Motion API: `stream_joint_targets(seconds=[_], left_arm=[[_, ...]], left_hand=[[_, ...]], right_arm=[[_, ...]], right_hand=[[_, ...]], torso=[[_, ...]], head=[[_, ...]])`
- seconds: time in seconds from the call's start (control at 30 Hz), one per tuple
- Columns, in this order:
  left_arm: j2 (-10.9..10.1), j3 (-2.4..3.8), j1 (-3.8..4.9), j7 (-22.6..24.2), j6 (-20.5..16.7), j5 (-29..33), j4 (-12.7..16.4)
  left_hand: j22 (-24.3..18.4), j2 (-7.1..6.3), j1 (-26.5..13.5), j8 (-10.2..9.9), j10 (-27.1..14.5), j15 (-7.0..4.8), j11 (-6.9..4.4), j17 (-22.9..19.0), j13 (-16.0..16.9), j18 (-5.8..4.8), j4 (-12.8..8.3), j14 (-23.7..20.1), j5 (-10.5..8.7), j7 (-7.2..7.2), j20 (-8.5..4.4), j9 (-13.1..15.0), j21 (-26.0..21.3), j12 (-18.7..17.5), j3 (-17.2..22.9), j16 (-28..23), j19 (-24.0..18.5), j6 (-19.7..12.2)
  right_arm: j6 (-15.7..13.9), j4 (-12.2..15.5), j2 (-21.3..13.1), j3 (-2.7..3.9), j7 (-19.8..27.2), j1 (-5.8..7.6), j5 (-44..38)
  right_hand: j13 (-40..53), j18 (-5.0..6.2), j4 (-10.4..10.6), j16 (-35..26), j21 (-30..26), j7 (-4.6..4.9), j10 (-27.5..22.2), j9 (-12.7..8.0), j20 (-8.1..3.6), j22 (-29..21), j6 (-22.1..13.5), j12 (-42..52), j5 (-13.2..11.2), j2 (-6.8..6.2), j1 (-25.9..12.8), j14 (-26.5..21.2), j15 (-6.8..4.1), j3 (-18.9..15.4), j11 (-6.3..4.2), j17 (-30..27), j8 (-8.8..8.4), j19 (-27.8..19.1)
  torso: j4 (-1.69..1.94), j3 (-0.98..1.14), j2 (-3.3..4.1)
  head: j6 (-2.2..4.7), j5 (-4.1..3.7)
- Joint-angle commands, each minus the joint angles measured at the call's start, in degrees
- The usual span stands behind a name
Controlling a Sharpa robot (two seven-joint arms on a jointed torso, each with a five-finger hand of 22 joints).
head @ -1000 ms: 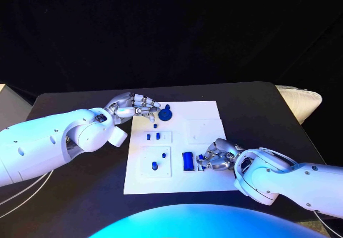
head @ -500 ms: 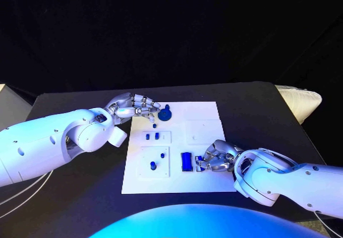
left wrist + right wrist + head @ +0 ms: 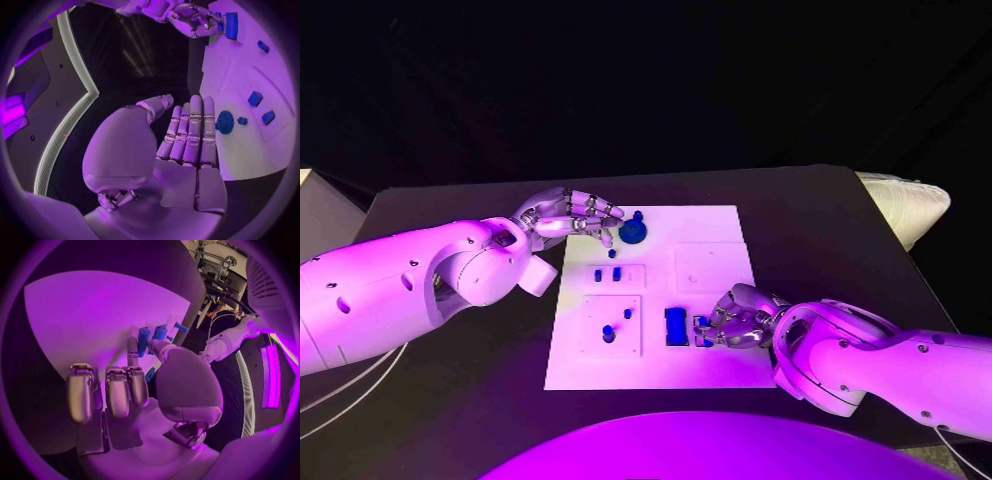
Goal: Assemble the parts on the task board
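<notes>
The white task board (image 3: 718, 220) lies mid-table. My left hand (image 3: 574, 215) hovers at its far left corner with fingers (image 3: 187, 132) stretched side by side and holding nothing, beside a round blue part (image 3: 633, 231) (image 3: 225, 121). My right hand (image 3: 740, 322) (image 3: 134, 385) hovers at the board's near right. Its thumb and a finger pinch a small blue part (image 3: 702, 327) right next to a long blue block (image 3: 676, 326) (image 3: 231, 25). Two small blue blocks (image 3: 607, 274) (image 3: 261, 107) stand in a middle panel. Two more blue parts (image 3: 609, 335) sit in the near left panel.
A bare square panel (image 3: 708, 265) lies on the board's right half. A pale padded object (image 3: 906, 205) sits at the table's right edge. The black table (image 3: 473, 400) runs wide on both sides of the board.
My right hand has edged slightly nearer the long blue block, and the board's near edge has slid a little to the left. My left hand stays in place.
</notes>
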Motion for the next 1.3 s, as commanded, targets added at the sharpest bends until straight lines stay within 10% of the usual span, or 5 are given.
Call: stream_joint_targets(seconds=[0.03,0.7,1.3], left_arm=[[0.09,0.02,0.00,0.21,1.12,0.10,0.05],[0.17,0.02,0.00,0.12,1.07,0.10,-0.12],[0.21,0.01,0.00,-0.11,0.91,0.09,-0.21]], left_hand=[[-0.05,0.04,-0.66,0.25,-0.48,0.31,-0.03,0.06,0.03,0.67,0.38,-0.03,0.23,1.79,-0.14,-0.07,-0.26,0.00,0.03,-0.21,0.31,-0.31],[-0.05,0.04,-0.66,0.25,-0.48,0.31,-0.03,0.06,0.03,0.67,0.38,-0.03,0.23,1.79,-0.14,-0.07,-0.26,0.00,0.03,-0.21,0.31,-0.31],[-0.25,0.08,-0.70,0.30,-0.59,0.31,-0.03,0.09,0.04,0.69,0.55,-0.05,0.26,1.80,-0.12,-0.11,-0.50,0.02,0.06,-0.19,0.43,-0.41]], right_arm=[[0.65,0.15,0.09,0.00,1.21,-0.06,0.22],[0.70,0.20,-0.20,0.00,2.67,-0.06,0.47],[6.29,0.06,-2.36,-0.01,6.61,-0.06,2.75]], right_hand=[[12.74,-0.84,0.53,0.12,-0.33,0.01,4.15,0.02,-0.22,13.35,-0.12,-0.47,-1.45,-1.17,-0.93,5.44,-0.16,-1.12,-0.10,13.18,0.38,4.13],[12.63,-0.78,1.16,0.02,-0.63,0.03,4.04,-0.08,-0.14,13.28,-0.23,-0.82,-1.41,-2.57,-2.93,5.39,-0.11,-4.47,-0.06,12.98,0.47,4.03],[12.27,-0.61,1.01,-0.25,-1.50,0.28,3.64,-0.45,0.02,13.06,-0.87,-1.86,-8.15,-3.49,1.40,5.27,0.06,-9.58,0.17,12.47,0.40,3.75]], torso=[[-0.03,0.00,0.02],[0.00,0.00,0.01],[-0.03,0.06,0.01]], head=[[0.01,0.04],[0.01,-0.02],[0.01,-0.04]])
